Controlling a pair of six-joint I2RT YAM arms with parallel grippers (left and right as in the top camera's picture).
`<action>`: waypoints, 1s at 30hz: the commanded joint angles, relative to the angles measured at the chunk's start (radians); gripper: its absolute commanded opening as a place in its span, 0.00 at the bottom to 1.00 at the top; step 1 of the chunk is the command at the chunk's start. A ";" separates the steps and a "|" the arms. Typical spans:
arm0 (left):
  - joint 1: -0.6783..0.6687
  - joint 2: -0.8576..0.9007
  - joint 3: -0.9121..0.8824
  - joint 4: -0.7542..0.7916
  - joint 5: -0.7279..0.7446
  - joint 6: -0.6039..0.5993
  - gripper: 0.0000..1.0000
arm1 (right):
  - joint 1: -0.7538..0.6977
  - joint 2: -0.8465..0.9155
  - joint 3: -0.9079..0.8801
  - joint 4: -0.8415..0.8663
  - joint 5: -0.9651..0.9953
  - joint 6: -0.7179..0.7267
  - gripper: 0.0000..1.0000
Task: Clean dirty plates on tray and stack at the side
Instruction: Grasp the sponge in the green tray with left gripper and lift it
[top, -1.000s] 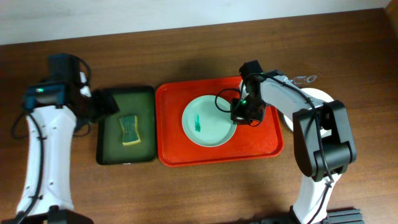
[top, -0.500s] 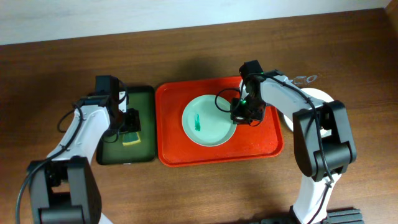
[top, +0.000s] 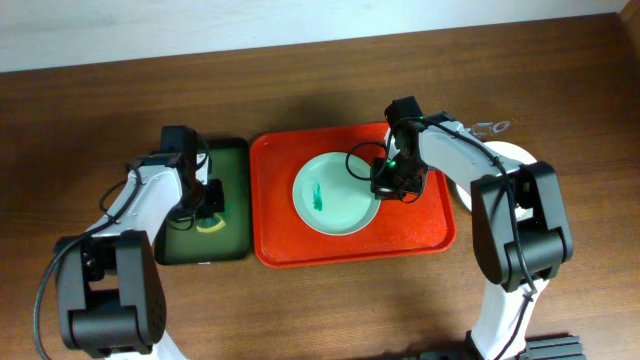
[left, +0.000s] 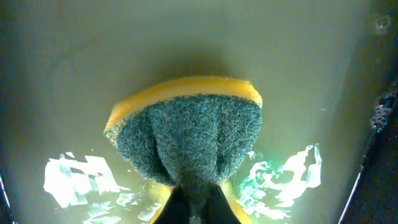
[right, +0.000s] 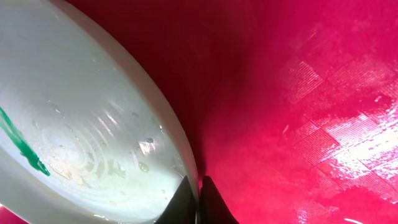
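Note:
A pale mint plate (top: 335, 195) with a green smear (top: 318, 195) at its centre lies in the red-orange tray (top: 420, 228). My right gripper (top: 384, 181) is shut on the plate's right rim; in the right wrist view its jaws (right: 198, 202) pinch the plate (right: 81, 124) edge just above the tray (right: 311, 93) floor. My left gripper (top: 205, 205) is down in the dark green tray (top: 235, 165), shut on a yellow sponge (left: 186, 124) with a green scouring face, squeezed between the jaws (left: 194, 211). Another white plate (top: 508, 156) rests on the table to the right, partly hidden by the right arm.
The green tray (left: 186, 37) holds a thin film of water with bright reflections. It sits directly left of the red tray. The bare brown table (top: 300, 300) surrounds both trays, and a light wall runs along the far edge.
The left arm swung in from the far left over the green tray, came down on the sponge and closed its jaws on it. The right arm and plate have not moved.

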 joint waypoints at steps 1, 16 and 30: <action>-0.001 0.000 0.042 -0.041 -0.012 0.016 0.00 | 0.005 -0.011 0.055 -0.021 0.023 0.005 0.04; -0.003 -0.310 0.080 -0.115 -0.007 0.011 0.00 | 0.011 -0.009 0.058 -0.019 0.055 0.005 0.04; -0.003 -0.291 0.069 -0.132 -0.007 -0.008 0.00 | 0.069 -0.009 0.046 -0.011 0.025 0.156 0.26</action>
